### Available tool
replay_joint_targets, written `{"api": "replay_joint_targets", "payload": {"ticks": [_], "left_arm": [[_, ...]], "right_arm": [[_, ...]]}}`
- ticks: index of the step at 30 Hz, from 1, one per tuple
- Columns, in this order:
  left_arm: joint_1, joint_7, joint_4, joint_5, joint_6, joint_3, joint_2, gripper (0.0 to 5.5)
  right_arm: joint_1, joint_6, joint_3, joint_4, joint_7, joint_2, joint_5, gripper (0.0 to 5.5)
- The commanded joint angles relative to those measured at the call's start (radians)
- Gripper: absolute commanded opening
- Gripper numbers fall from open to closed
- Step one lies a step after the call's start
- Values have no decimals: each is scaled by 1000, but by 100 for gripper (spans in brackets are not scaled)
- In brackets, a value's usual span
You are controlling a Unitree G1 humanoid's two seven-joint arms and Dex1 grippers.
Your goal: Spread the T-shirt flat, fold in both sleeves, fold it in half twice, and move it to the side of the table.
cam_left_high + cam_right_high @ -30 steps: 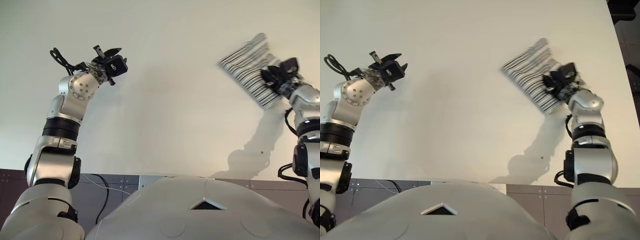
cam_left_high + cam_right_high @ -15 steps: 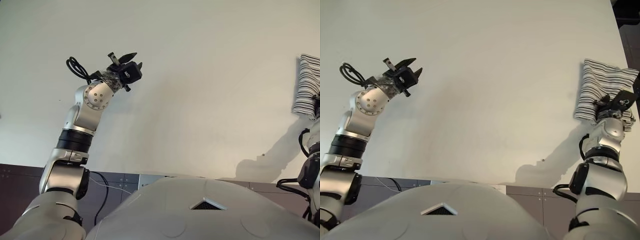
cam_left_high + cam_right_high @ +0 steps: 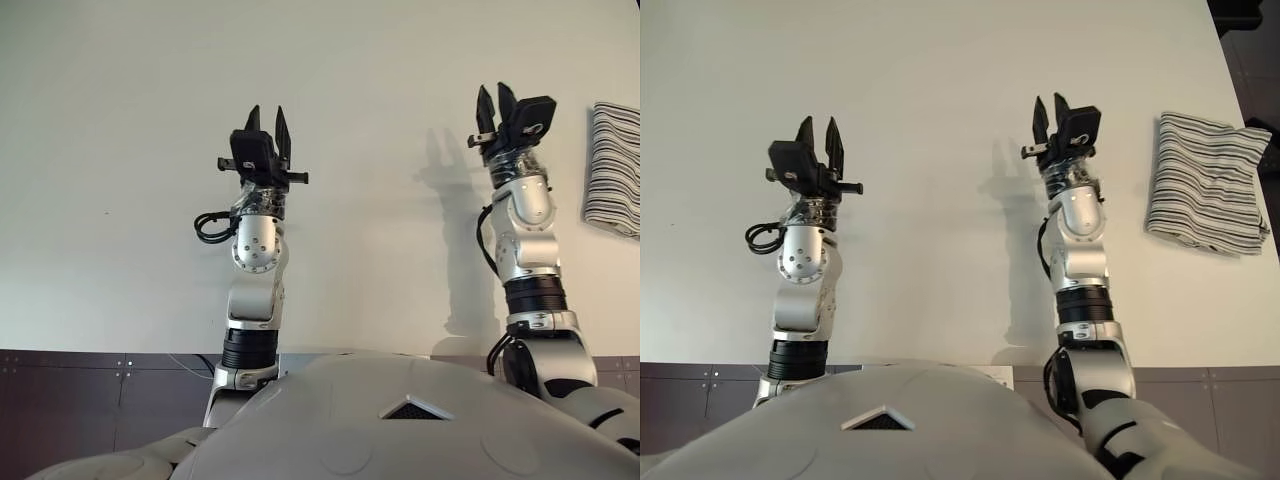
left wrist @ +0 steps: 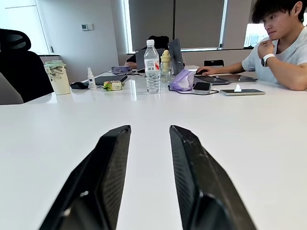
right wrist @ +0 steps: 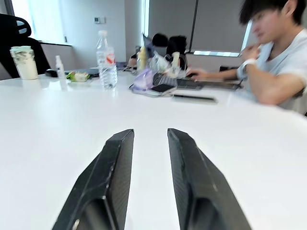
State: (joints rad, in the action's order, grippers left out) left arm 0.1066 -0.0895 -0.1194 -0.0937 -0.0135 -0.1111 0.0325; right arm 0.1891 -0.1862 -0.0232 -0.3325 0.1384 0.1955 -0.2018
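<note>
The striped T-shirt [image 3: 1205,185] lies folded into a compact rectangle at the right side of the white table [image 3: 940,60], close to its right edge. My right gripper [image 3: 1048,105] is held up over the table's middle, well to the left of the shirt, open and holding nothing. My left gripper [image 3: 818,124] stands further left at about the same height, also open and holding nothing. In the wrist views the left gripper [image 4: 149,129] and the right gripper [image 5: 150,131] each show two dark fingers apart over bare tabletop.
At the table's far end stand a water bottle [image 4: 152,67], a patterned cup [image 4: 58,76], a laptop [image 4: 175,53] and phones [image 4: 242,92]. The table's right edge runs just beyond the shirt [image 3: 612,170].
The right gripper let go of the folded shirt at the right side and swung back toward the middle. The left arm moved inward; both now point straight ahead.
</note>
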Motion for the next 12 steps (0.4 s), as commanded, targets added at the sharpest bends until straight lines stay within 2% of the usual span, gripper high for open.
{"api": "replay_joint_targets", "payload": {"ticks": [1,7,12], "left_arm": [[-75,-39,162,-37,-38,-11,24,150],[-199,-55,390,-32,-171,9,34,150],[-275,-62,482,-51,-264,26,3,150]], "right_arm": [[28,30,11,-43,-27,-38,34,127],[54,-19,42,-162,-37,-36,87,127],[84,-56,57,-213,-15,-41,94,127]]}}
